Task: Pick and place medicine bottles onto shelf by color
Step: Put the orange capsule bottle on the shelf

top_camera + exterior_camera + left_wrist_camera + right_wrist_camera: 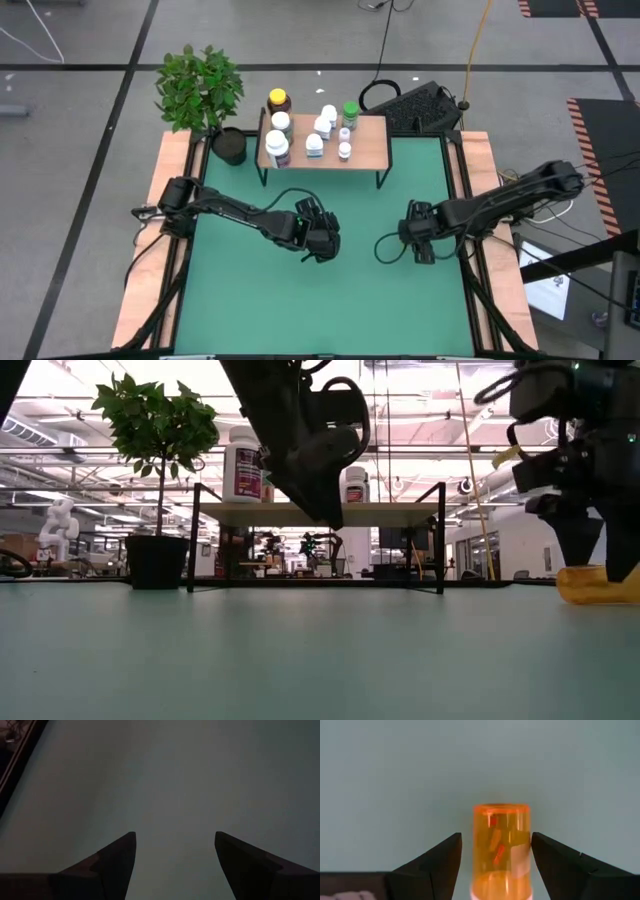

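Orange translucent plastic pill bottle (501,851) lies on its side on the green table top (250,300), on the table's right half, between the spread fingers of the right gripper (496,862), one finger just beside it and the other a little apart. Bare green surface lies open around it, and the light-wood shelf on thin black legs (368,150) stands well apart at the far edge with the other small bottles (314,144) upright on top. Nearer the middle, the left gripper (175,857) hangs wide open and empty over bare table.
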Action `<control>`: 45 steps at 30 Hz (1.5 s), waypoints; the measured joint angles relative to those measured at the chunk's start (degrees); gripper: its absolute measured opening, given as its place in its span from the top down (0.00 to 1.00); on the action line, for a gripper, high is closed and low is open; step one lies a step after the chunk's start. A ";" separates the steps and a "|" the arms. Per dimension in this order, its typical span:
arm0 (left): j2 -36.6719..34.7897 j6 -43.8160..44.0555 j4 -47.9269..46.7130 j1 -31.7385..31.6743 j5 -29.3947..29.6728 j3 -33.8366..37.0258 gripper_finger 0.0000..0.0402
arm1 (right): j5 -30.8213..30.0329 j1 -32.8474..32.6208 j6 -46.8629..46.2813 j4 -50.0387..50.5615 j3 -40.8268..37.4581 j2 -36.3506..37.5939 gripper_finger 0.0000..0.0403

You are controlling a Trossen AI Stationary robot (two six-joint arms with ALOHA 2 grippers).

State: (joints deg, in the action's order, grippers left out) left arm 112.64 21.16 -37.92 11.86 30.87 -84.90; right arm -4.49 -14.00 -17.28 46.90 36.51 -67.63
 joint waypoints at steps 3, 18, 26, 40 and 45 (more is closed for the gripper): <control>0.00 0.01 0.05 0.00 0.00 0.00 0.32 | 0.04 0.00 -1.57 -0.25 0.00 -1.83 0.43; 0.00 -1.05 -0.01 0.00 0.61 0.00 0.32 | 11.55 3.23 -13.49 -13.24 0.00 -3.00 0.56; 0.00 -4.61 -0.01 0.84 0.73 0.00 0.32 | 15.27 5.44 -30.86 -34.48 -1.63 -3.00 0.56; 1.21 -30.75 28.59 7.74 -11.30 -0.10 0.32 | 31.99 6.43 -25.61 -62.69 -8.66 -3.02 0.55; 3.57 -36.31 34.16 7.57 -14.42 -0.04 0.32 | 34.89 6.43 -21.98 -66.65 -8.68 -3.07 0.55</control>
State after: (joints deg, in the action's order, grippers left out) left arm 116.21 -15.15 -3.76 19.42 16.45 -84.95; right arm 30.39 -7.57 -39.26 -19.75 27.83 -70.70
